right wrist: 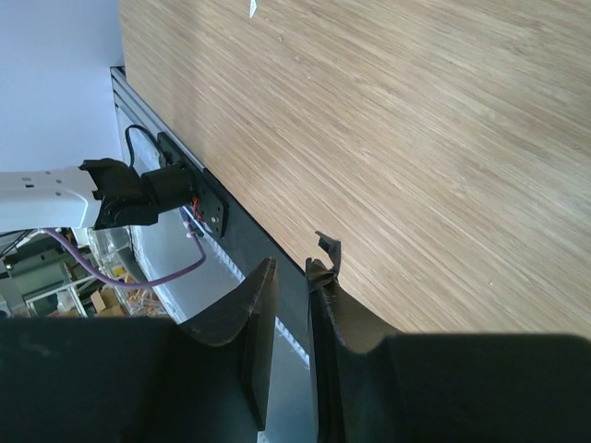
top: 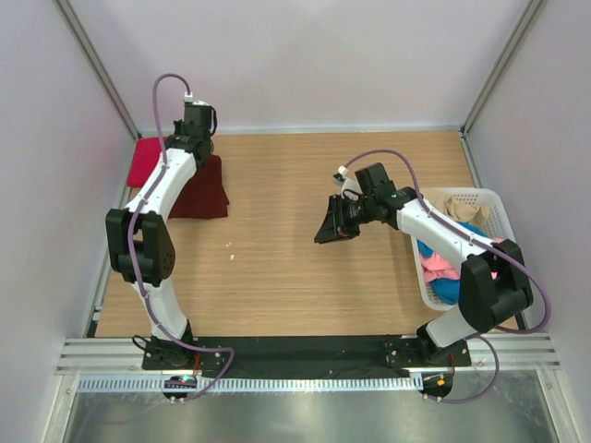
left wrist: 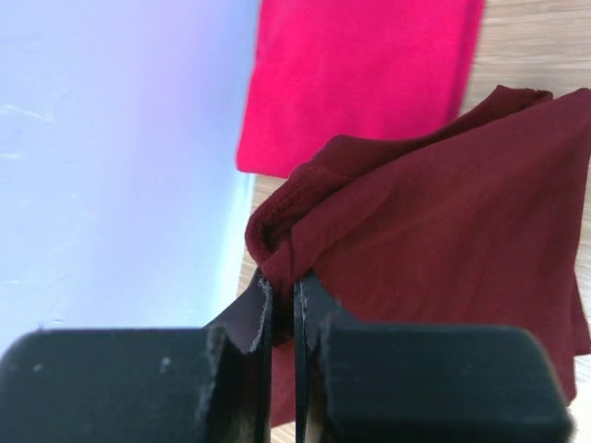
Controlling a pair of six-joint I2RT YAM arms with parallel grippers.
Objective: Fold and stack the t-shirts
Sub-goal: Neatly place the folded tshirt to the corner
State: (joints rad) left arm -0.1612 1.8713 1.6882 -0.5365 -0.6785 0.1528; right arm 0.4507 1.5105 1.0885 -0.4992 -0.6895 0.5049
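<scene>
The left pincer (left wrist: 282,284) was clamped on a fold of the maroon t-shirt (left wrist: 443,212) at the far left of the desk (top: 295,286), just beside the flat crimson t-shirt (left wrist: 355,74). The right pincer (right wrist: 294,272) hung over the wood, its fingers together and empty.

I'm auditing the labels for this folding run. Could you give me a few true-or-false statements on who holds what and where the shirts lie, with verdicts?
1. The left gripper is pinching a fold of the maroon shirt. True.
2. The right gripper holds a pink shirt. False: it holds nothing and hangs over bare table.
3. The crimson shirt lies in the basket. False: it lies flat at the table's far left corner.
4. The basket holds a pink shirt, a blue shirt and a beige shirt. True.
</scene>
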